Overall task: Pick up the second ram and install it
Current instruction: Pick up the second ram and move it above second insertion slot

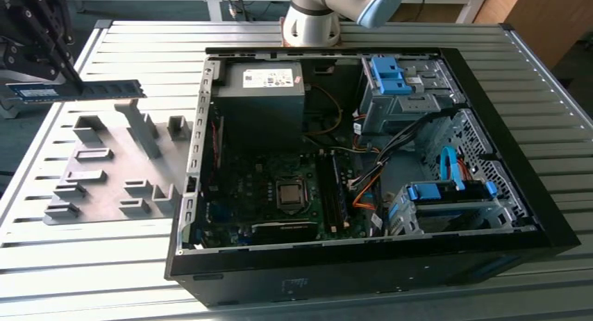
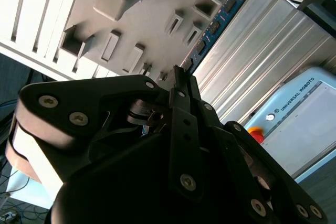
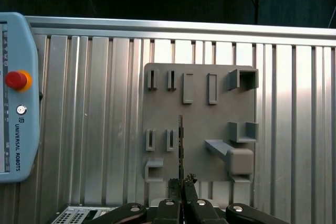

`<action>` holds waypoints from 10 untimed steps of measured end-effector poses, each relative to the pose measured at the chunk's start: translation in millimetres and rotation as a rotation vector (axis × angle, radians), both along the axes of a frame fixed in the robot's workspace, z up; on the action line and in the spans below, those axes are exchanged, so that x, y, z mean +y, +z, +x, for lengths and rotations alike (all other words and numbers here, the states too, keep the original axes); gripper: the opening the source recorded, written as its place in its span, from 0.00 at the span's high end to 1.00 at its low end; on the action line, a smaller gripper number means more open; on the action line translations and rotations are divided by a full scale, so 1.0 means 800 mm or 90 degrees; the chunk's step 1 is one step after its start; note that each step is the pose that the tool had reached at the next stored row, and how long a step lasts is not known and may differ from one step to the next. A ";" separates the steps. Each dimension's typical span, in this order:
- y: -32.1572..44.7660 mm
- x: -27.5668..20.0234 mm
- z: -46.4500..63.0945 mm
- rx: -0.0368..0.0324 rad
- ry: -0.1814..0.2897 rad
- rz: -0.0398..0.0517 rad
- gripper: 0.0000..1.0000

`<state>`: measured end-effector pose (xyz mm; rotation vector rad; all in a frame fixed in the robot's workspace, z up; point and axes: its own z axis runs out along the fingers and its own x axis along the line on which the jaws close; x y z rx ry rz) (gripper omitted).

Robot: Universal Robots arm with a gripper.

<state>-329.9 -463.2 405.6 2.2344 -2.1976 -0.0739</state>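
From high up, the exterior view looks down across the table at the open computer case — grey holder tray on the exterior view's left. Both wrist views ride just behind the claw, facing that tray — first squarely, second obliquely.

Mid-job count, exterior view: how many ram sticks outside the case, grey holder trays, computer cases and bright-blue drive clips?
Ram stick: 1
Grey holder tray: 1
Computer case: 1
Bright-blue drive clips: 2
Total: 5
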 end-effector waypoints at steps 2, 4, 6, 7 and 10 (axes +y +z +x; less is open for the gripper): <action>0.0000 0.0000 0.001 0.0000 0.000 0.0000 0.86; 0.0000 0.0000 0.002 0.0000 0.000 0.0000 0.86; 0.0000 0.0000 0.002 0.0000 0.000 0.0000 0.86; 0.0000 0.0000 0.003 0.0000 0.000 0.0000 0.86; 0.0000 0.0000 0.004 0.0000 0.000 0.0000 0.86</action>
